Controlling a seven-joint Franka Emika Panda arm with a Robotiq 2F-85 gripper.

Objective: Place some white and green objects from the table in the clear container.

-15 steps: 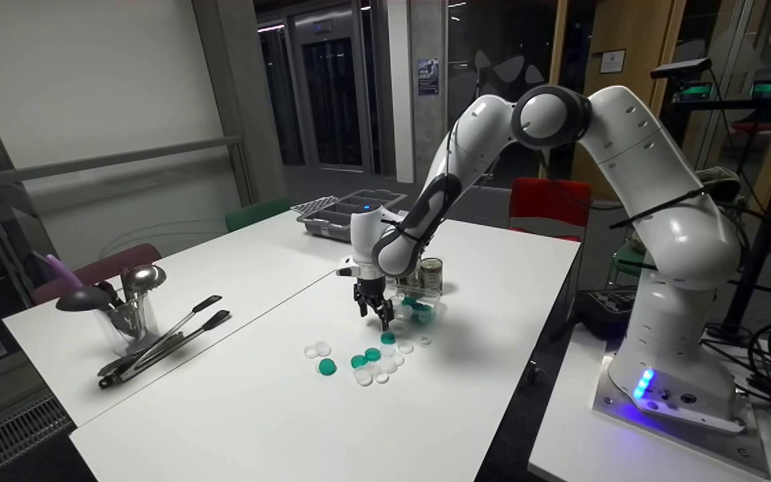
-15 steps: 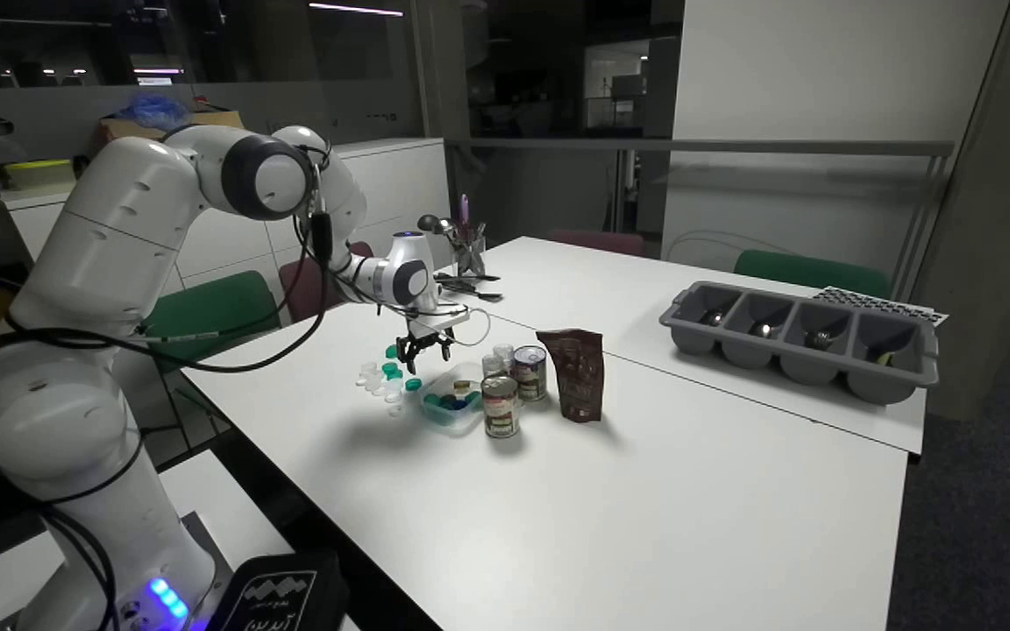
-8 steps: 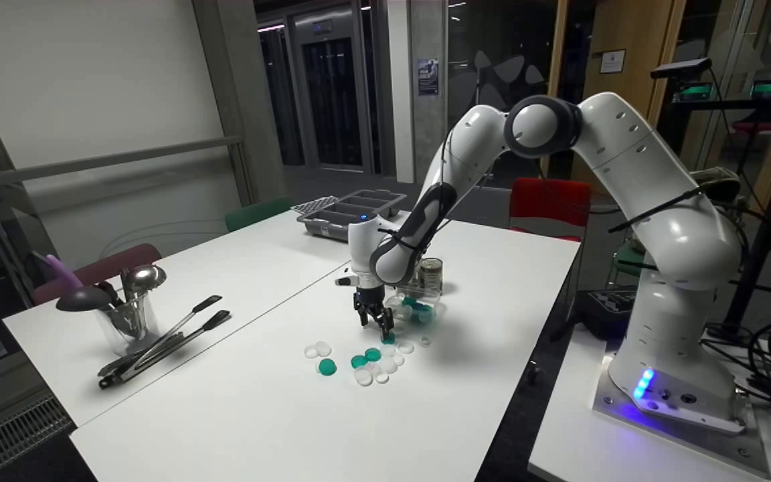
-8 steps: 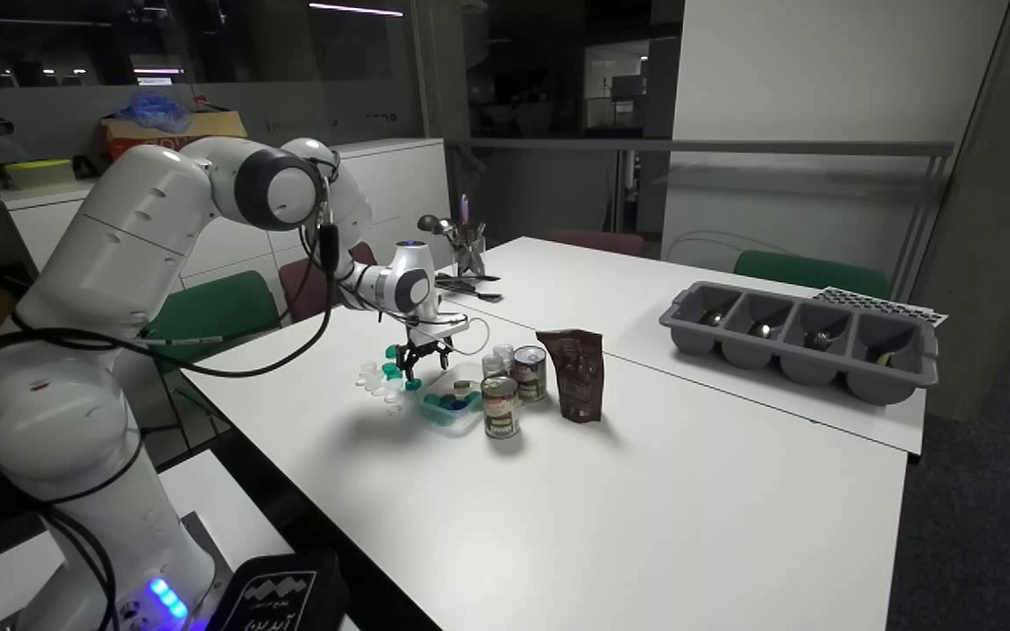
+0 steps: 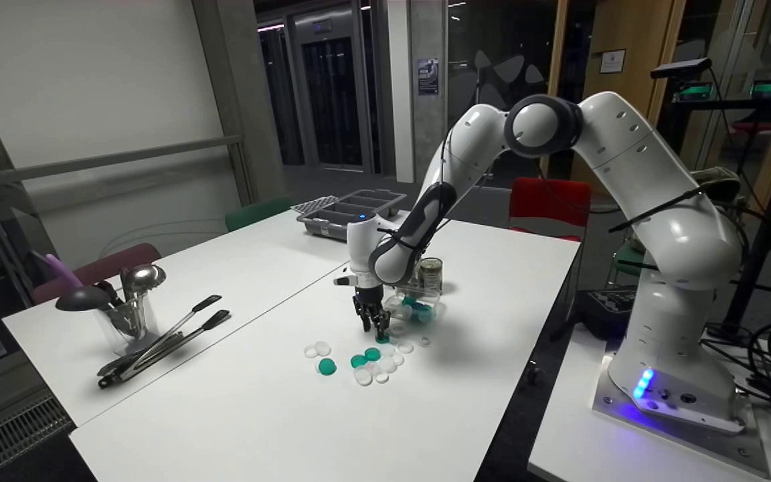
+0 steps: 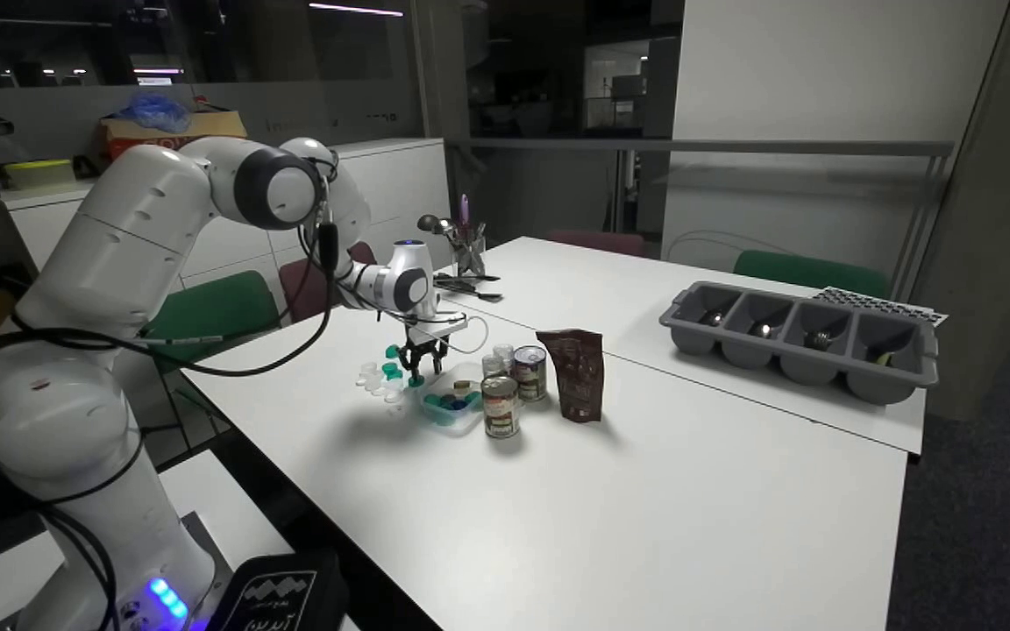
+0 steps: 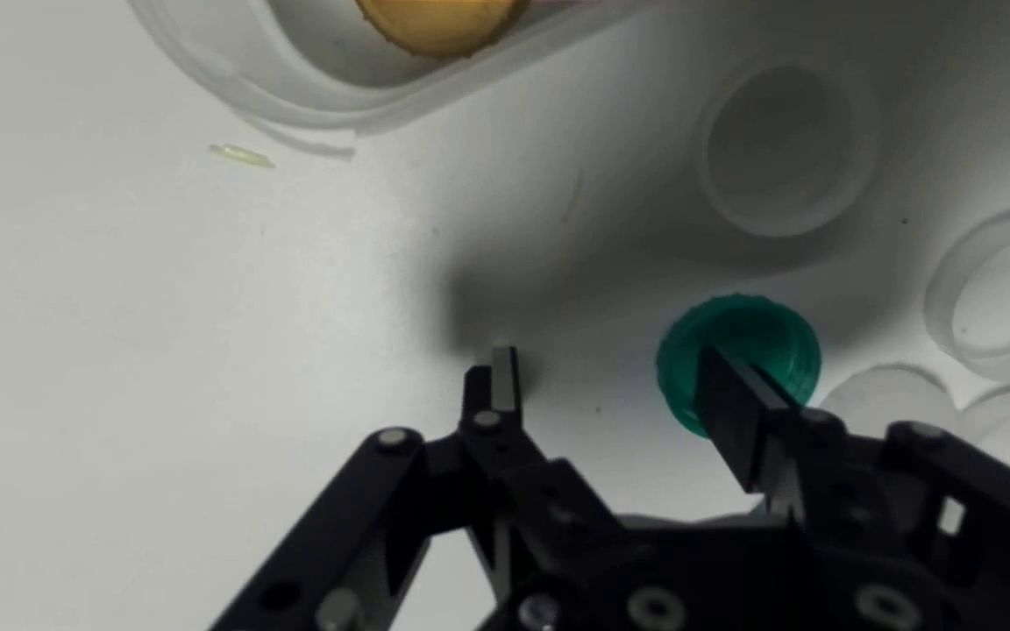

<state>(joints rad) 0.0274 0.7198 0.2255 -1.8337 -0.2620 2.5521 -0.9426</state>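
My fingers (image 7: pixel 505 386) stood parted in the wrist view, a gap between them, with my gripper (image 7: pixel 608 353) low over the white table (image 7: pixel 163 394). One fingertip overlapped the hollow of a green cap (image 7: pixel 764 340), hiding part of it; whether I touched it I could not tell, and both exterior views showed the spot too small to settle that. A translucent white ring (image 7: pixel 790 149) sat near the cap, and white pieces (image 7: pixel 891 394) lay just beside it, on the side away from my other finger. Of the clear container (image 7: pixel 312 101), the wrist view gave me a corner with a tan cap (image 7: pixel 444 26) inside. In an exterior view I saw far more of it, teal pieces (image 6: pixel 432 400) and a dark blue piece (image 6: pixel 458 405) included, with a food can (image 6: pixel 501 406) just beside it and a brown pouch (image 6: pixel 573 375) upright beyond. In an exterior view a green piece (image 5: pixel 326 366) lay with a few white ones (image 5: pixel 322 348), apart from the main scatter.
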